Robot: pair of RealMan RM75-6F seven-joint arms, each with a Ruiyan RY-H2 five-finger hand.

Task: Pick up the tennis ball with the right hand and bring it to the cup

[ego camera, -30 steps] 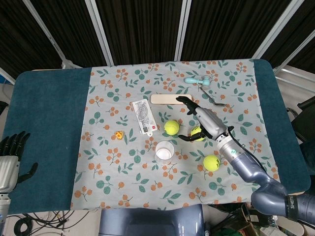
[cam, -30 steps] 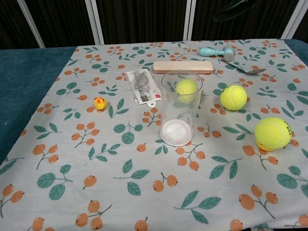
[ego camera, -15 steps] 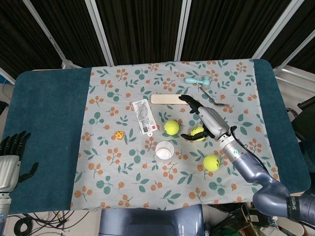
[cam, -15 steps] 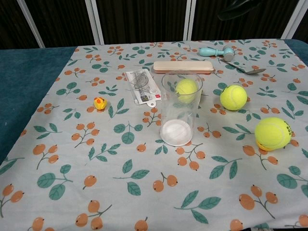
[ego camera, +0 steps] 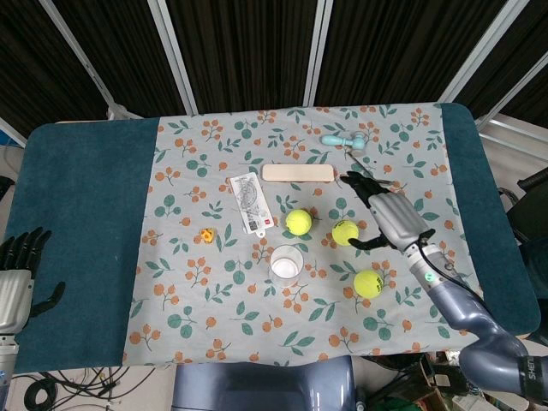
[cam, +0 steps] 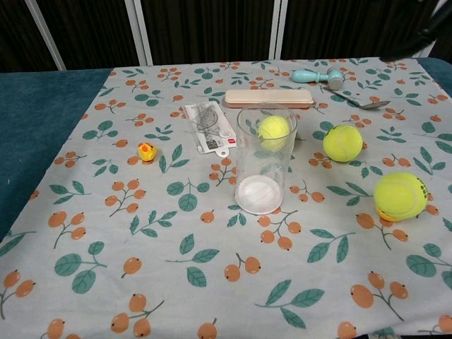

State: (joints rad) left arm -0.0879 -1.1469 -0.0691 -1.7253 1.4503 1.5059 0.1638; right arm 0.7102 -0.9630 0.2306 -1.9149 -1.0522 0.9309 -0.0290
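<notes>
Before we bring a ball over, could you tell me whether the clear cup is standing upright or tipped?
Upright. The cup stands on its white base with its open rim facing up, and no ball lies inside it.

The cup (cam: 263,159) partly hides one tennis ball (cam: 274,131).

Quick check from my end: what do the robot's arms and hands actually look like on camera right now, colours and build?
The right hand has a silver-grey metallic back with black fingers, joined to a glossy blue-grey arm of rounded segments, with small green marks near the wrist and white lettering near the elbow. The left hand is grey-bodied with black fingers too. No sleeves are visible.
</notes>
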